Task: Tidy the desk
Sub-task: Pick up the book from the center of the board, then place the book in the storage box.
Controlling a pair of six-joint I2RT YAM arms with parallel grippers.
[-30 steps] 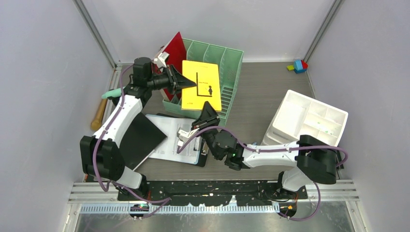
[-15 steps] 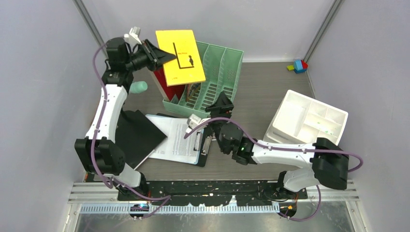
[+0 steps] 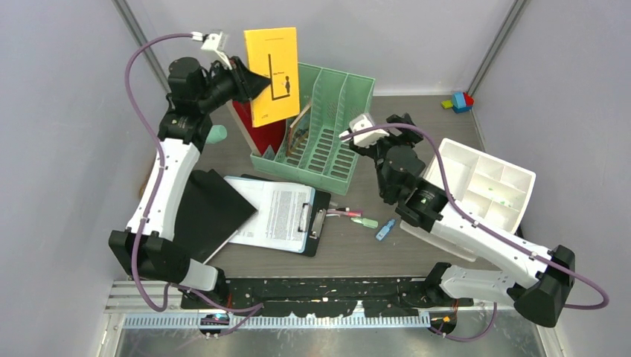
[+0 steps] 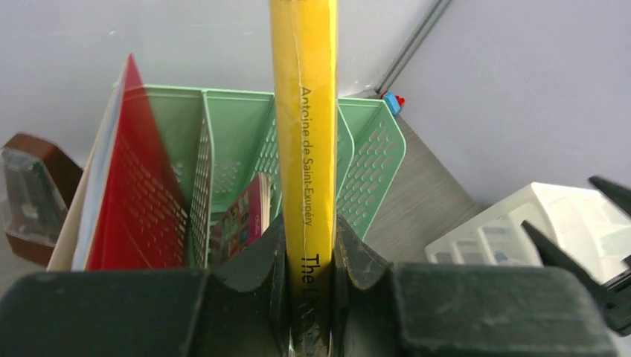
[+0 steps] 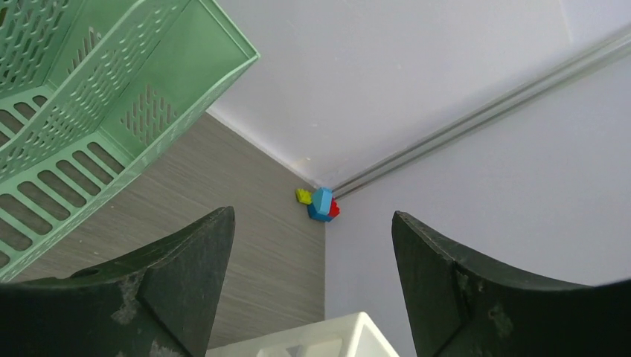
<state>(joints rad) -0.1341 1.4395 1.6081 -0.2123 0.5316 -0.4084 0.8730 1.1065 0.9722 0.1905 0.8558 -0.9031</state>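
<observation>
I hold the yellow book [image 3: 272,74] high; right tool [image 5: 311,223] free.
The worktop [image 3: 417,126] fills the frame middle, a clipboard [image 3: 275,216] at its near edge; further, the right tool stands wide and empty; upper left, my left tool [image 4: 309,242] pinches the yellow book over the green rack [image 3: 327,141].

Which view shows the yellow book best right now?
Top external: the yellow book shows most of its cover, held above the green rack. Left wrist shows only its spine pinched between the left fingers. Right wrist misses it.
</observation>
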